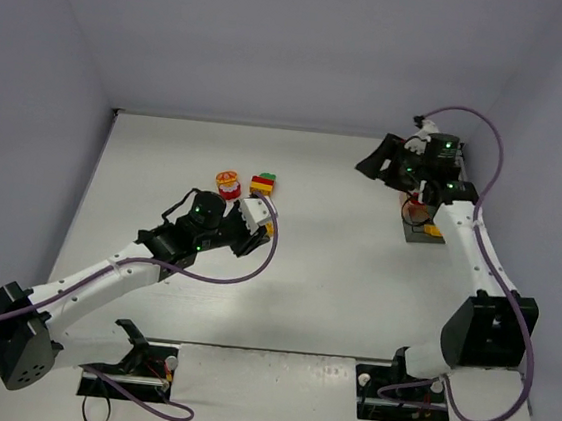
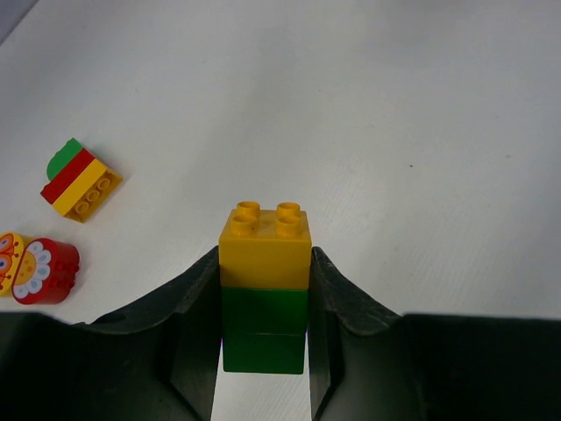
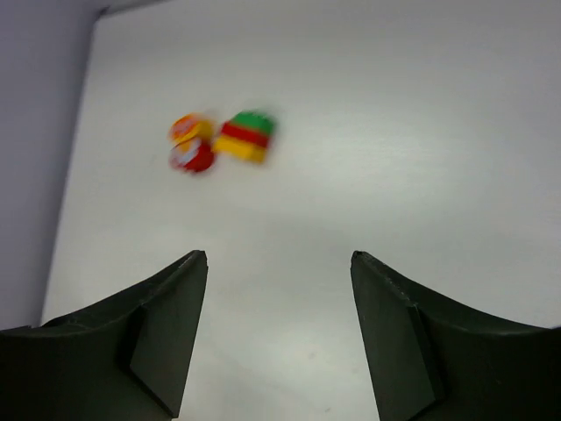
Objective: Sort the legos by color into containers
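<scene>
As the left gripper (image 2: 263, 256) clamps a yellow-green stack (image 2: 264, 294) and the right gripper (image 3: 279, 263) gapes empty, splitting probably comes next.

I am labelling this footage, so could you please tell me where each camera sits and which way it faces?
Top view: fixed above and behind the robot, looking down on the table; the left arm and right arm show, bases at the bottom.
Left wrist: on the left arm, facing out over the table; the left fingers show, shut on a yellow-and-green stack.
Right wrist: on the right arm, looking down across the table; the right fingers show, apart and empty.
Shared: all three show the striped stack and the round red piece.
</scene>
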Robot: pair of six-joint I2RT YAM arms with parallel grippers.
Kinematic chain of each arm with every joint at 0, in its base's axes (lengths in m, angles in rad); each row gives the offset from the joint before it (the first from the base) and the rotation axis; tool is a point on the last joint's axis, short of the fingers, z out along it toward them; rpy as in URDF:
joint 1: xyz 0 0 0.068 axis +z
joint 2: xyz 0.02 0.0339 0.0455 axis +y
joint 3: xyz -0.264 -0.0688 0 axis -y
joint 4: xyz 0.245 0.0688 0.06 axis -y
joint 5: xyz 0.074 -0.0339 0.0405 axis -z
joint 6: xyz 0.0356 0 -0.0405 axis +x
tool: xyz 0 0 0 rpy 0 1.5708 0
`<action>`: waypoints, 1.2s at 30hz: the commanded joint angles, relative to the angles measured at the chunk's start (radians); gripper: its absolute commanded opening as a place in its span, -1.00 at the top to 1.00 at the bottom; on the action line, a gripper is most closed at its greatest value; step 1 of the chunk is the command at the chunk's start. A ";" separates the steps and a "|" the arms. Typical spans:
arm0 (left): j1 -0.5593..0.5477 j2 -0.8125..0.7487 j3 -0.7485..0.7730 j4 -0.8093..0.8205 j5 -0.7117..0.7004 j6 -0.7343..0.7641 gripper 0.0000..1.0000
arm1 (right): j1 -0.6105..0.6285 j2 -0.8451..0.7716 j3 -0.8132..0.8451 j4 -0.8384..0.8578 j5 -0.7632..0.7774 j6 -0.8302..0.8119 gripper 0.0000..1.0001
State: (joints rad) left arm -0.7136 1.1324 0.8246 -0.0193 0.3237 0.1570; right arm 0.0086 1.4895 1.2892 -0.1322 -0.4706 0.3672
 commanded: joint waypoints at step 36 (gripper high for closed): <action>-0.010 -0.074 0.071 0.059 0.086 0.024 0.66 | 0.636 -0.091 -0.174 0.169 -0.140 0.207 -0.33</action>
State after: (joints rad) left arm -0.7193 1.0836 0.8303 -0.0185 0.3695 0.1921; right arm 0.6365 1.3964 1.1049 -0.0448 -0.6079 0.5697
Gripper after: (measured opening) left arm 0.305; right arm 0.671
